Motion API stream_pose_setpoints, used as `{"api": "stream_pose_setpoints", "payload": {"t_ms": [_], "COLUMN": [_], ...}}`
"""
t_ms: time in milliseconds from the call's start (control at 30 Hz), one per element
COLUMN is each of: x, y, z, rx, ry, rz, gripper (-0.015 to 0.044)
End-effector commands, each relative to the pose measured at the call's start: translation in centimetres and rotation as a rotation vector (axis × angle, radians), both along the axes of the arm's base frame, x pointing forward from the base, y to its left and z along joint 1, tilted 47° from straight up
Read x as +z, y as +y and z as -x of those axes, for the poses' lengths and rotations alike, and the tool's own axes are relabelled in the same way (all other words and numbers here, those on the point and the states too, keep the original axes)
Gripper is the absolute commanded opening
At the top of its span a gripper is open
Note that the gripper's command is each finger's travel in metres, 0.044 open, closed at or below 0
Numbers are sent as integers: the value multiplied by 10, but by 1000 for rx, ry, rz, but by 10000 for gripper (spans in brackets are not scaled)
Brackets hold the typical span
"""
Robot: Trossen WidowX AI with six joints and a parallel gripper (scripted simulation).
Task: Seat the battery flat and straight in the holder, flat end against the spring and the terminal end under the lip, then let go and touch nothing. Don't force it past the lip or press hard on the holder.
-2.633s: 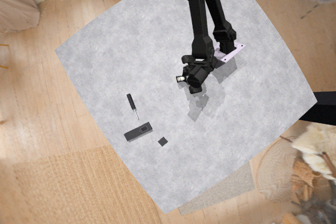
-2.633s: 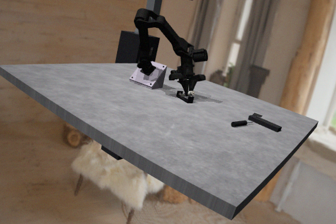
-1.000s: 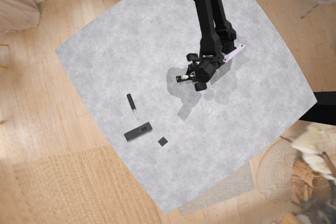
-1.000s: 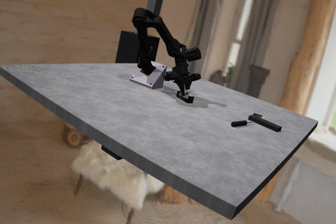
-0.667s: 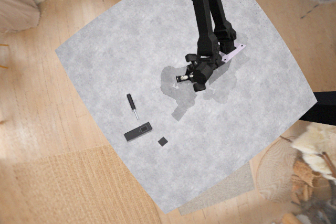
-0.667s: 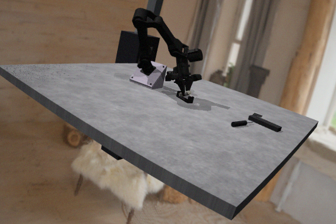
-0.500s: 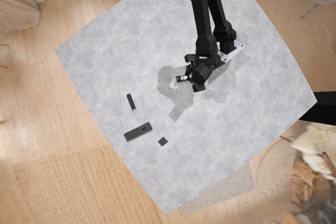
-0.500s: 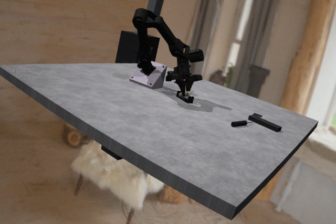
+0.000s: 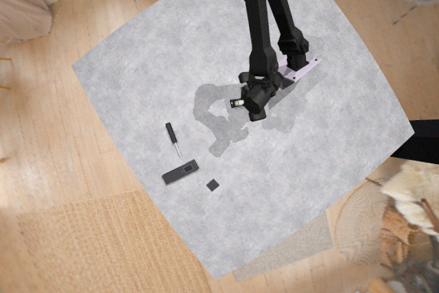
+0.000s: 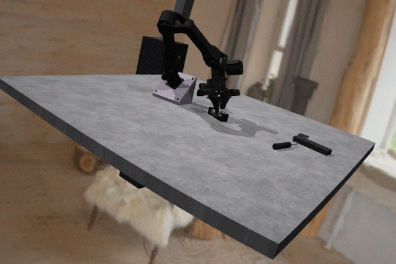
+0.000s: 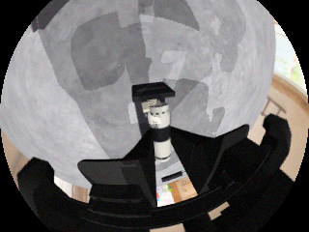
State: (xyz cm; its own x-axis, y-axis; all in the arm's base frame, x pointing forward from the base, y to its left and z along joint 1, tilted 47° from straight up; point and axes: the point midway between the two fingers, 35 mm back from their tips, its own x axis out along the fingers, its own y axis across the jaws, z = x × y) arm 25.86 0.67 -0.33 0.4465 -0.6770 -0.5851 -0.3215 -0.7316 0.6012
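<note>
Wrist view: hand [image 11: 161, 158] clamped on battery [image 11: 158, 130], battery protruding beyond fingertips, above holder [image 11: 154, 92].

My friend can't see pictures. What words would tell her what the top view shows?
Seen from above, a black robot arm's gripper holds a small battery low over a grey table. Far from it, near the table's edge, lie a screwdriver, a long black block and a small black square.

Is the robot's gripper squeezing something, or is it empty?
Squeezing something. The gripper is shut on the battery, which sticks out between its fingers just above the table. Whether it sits in a holder yet, I cannot tell.
</note>
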Motion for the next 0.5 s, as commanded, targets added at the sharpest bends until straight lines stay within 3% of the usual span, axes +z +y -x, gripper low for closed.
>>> {"api": "stream_pose_setpoints", "payload": {"t_ms": [0,467], "x": [-5,-4], "y": [-1,-4], "z": [1,-1], "rx": [-21,-88], "ry": [36,103], "rz": [-17,-55], "gripper": [70,70]}}
